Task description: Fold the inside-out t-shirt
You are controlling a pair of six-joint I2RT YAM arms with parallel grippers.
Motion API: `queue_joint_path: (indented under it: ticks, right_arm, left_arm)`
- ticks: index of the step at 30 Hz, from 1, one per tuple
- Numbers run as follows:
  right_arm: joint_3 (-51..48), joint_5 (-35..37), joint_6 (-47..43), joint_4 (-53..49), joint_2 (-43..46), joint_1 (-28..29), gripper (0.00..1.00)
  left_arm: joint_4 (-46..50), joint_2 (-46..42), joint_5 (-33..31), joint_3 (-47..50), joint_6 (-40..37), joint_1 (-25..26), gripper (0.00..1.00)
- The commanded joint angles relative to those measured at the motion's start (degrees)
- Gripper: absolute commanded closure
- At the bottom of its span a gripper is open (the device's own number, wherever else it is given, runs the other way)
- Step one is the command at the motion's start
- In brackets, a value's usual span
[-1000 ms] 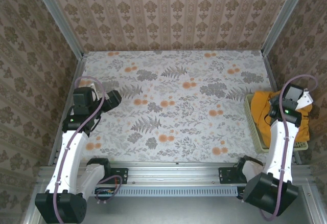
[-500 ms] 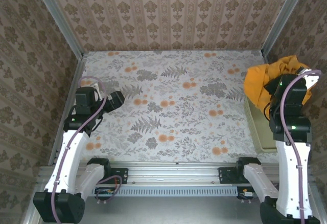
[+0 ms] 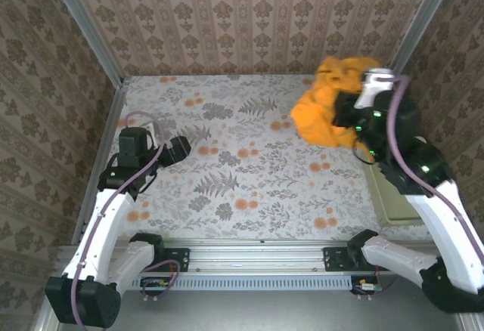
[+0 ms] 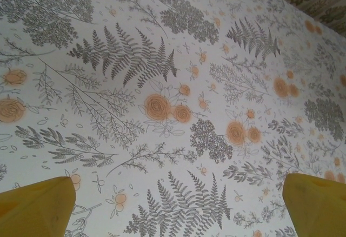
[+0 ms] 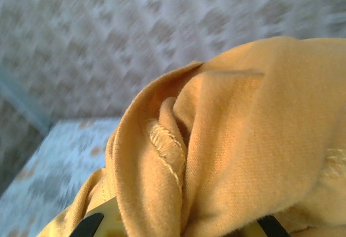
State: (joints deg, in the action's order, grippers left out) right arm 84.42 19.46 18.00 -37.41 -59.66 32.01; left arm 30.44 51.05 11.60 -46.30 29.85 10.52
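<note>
Floral-print table (image 3: 249,187), and no folding done yet. The inside-out t-shirt (image 3: 321,112) hangs as a bunched wad in the air near the far right corner, with the right gripper (image 3: 352,112) clamped on it. It needs spreading flat first, I'd say. The left gripper (image 3: 180,150) hovers wide open by the left edge. A cream mesh basket (image 3: 393,199) sits at the right edge, probably not in the way.

The inside-out t-shirt (image 3: 324,108) is a mustard-orange bundle of soft cotton, crumpled into thick rounded folds, hanging in the air above the far right part of the tabletop (image 3: 249,187), with plain cloth and raised stitching facing outward
</note>
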Motion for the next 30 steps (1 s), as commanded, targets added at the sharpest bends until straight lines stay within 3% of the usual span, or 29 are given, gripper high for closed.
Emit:
queue_joint_path:
  ticks: [1,7,9,14,18,25,30]
  right_arm:
    - [1.8,-1.6,-4.8,2.8,-6.7,7.8,1.00]
    - [0.3,-7.3,-2.9,5.3,-19.0,14.5,1.00]
    - [-2.0,-10.4,-1.6,6.2,-22.7,14.7,0.93]
    - [-9.4,-3.8,1.0,3.3,-24.3,13.5,0.53]
    - [-19.0,-8.0,2.9,5.7,-18.7,9.0,0.38]
    - [-29.1,-16.5,6.5,13.2,-14.6,8.2,0.25]
    - [-30.8,-18.1,9.6,16.8,-19.7,8.2,0.22]
  left_arm:
    - [0.1,1.2,-1.0,-2.4,0.3,1.1,0.00]
    - [0.4,2.6,-2.6,-2.1,0.6,2.9,0.00]
    - [0.4,3.0,-2.8,-1.8,0.9,3.2,0.00]
    - [0.1,5.9,-3.3,-1.4,1.0,4.6,0.00]
    - [-1.1,11.1,-3.7,-2.5,0.8,8.2,0.00]
    - [-6.1,22.2,-4.1,-5.9,2.0,15.1,0.00]
    - [-8.5,31.6,-3.9,-8.3,2.4,14.8,0.03]
